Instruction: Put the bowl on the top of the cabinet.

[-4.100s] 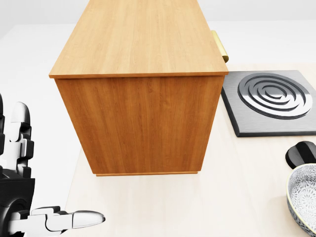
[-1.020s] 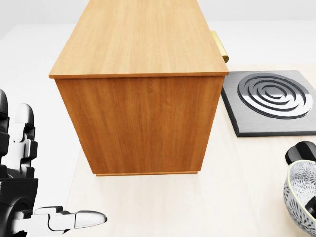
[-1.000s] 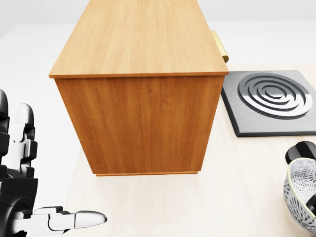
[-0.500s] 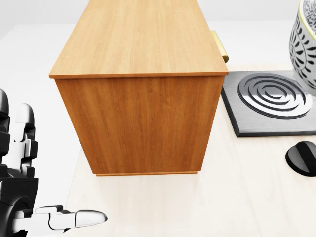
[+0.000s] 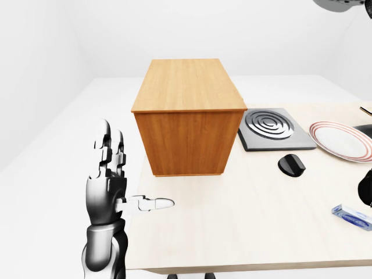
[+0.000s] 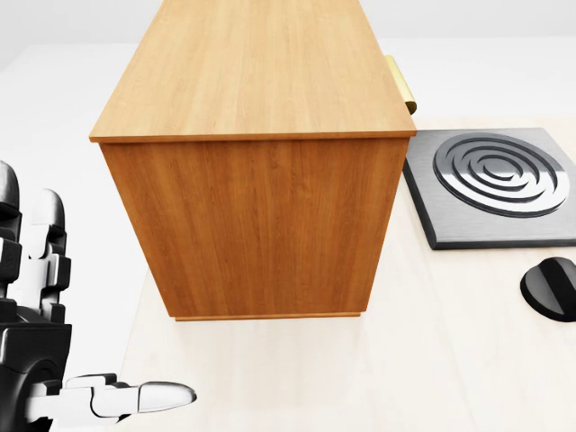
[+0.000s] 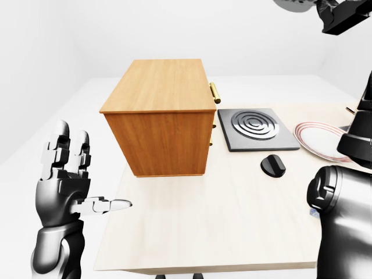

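Observation:
The wooden cabinet [image 5: 186,87] stands on the pale table [image 5: 244,221], and its flat top is bare. The bowl [image 7: 295,4] shows only as a grey underside at the top edge of the right-eye view, high above the table and to the right of the cabinet. My right hand [image 7: 336,16] is up there, closed on the bowl's side. The bowl is out of the head view. My left hand [image 5: 132,174] is open and empty, fingers upright and thumb out, at the table's left edge, below and left of the cabinet.
A grey hob plate with rings [image 5: 270,125] lies to the right of the cabinet. A black knob [image 5: 290,165], a red-rimmed plate [image 5: 343,139] and a small blue thing [image 5: 351,215] lie further right. Brass handles [image 7: 214,93] stick out of the cabinet's right face.
The bowl rose with my right hand from the lower right of the head view, past its upper right corner and out of it. My left hand stayed still.

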